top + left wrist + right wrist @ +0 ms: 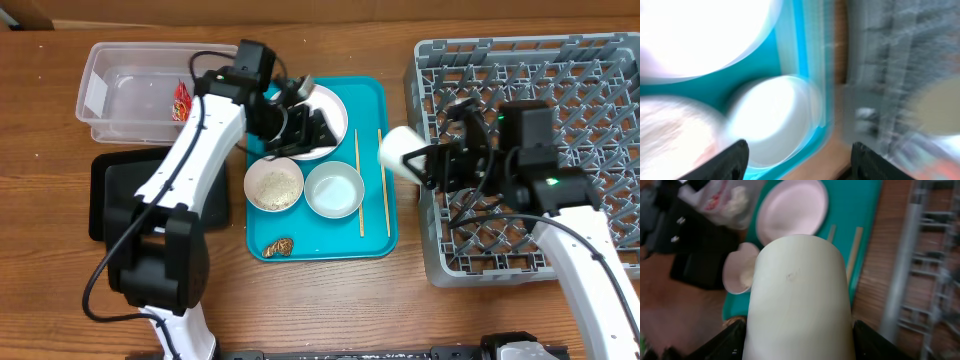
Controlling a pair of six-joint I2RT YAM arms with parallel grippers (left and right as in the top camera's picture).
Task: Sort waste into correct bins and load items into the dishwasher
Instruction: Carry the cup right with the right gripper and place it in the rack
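Cup [400, 152] clamped in your right pincer [428, 165] — it hangs just off the dish rack's [600, 60] left edge, above the surface beside the teal tray [375, 232]. Your left pincer [303, 122] hovers over the white plate [335, 100] — jaws wide, nothing held. Red wrapper [181, 100] lies in the clear tub [95, 60].

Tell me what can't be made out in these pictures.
- Left wrist view: motion blur smears the bowl and dish rack, so no detail is readable.
- Right wrist view: the cup fills the lower middle of the frame. It hides how the right tool grips it and covers part of the teal tray.
- Overhead view: the left arm covers part of the black tray, and the left tool covers part of the plate.
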